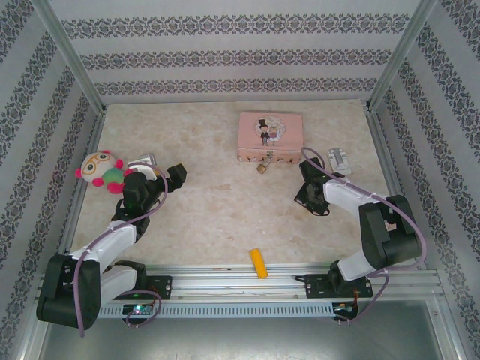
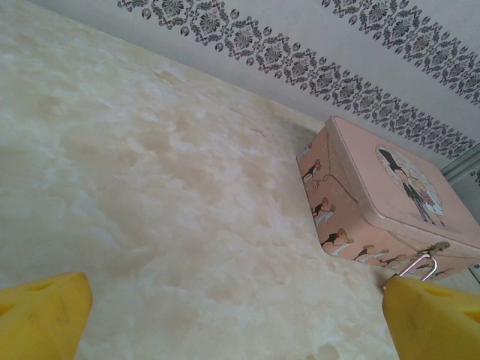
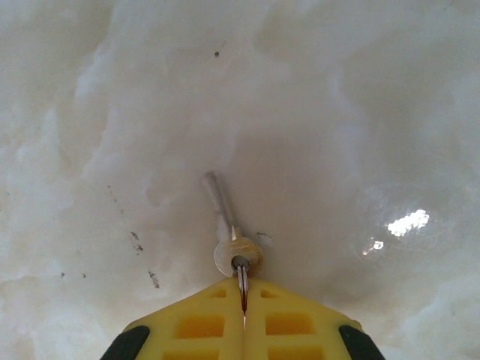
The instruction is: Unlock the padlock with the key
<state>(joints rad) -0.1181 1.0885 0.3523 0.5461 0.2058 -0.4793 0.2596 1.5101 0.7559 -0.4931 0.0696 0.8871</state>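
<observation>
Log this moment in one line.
left gripper: open | right gripper: shut on key at table | padlock: at pink tin front

A robot lab cell: an aluminium frame (image 1: pixel 69 52) and wallpaper-patterned panels (image 1: pixel 232 56) box in a marble-look table (image 1: pixel 217 217), with a left arm (image 1: pixel 105 244) and right arm (image 1: pixel 375 232) bolted to its rail (image 1: pixel 240 274).

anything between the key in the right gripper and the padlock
Nothing visible: only bare table lies between the right gripper, shut on the key, and the padlock at the pink tin's front.

The padlock (image 1: pixel 262 167) rested at the front of the pink tin (image 1: pixel 270 129) on the counter (image 1: pixel 214 217); a plush toy (image 1: pixel 101 171) lay left, a yellow bar (image 1: pixel 259 262) at the near edge.
</observation>
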